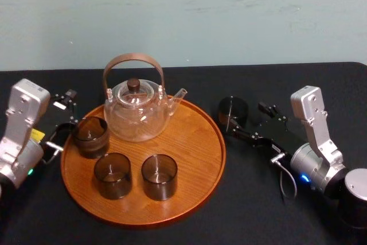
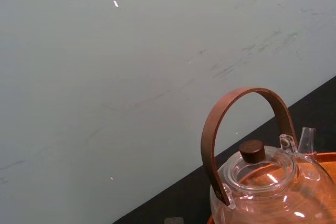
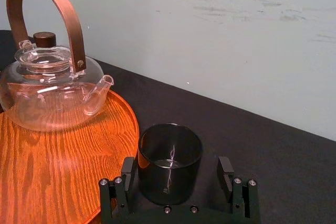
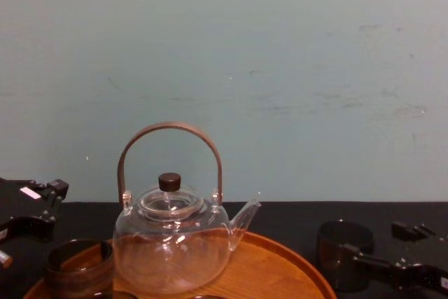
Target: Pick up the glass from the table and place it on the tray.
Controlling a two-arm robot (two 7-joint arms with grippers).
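Note:
A dark glass (image 1: 233, 109) stands upright on the black table (image 1: 258, 210), just right of the round wooden tray (image 1: 198, 159). My right gripper (image 1: 245, 116) is open around it. In the right wrist view the glass (image 3: 169, 161) stands between the two fingers (image 3: 128, 170), close to one and clear of the other. The chest view has this glass (image 4: 341, 246) at the lower right, with the right gripper (image 4: 381, 246) beside it. My left gripper (image 1: 62, 120) is closed at the tray's left edge, next to a glass (image 1: 90, 136) that stands on the tray.
A clear glass teapot (image 1: 137, 110) with a brown arched handle stands at the back of the tray. Two more dark glasses (image 1: 113, 175) (image 1: 159, 176) stand near the tray's front. A pale wall runs behind the table.

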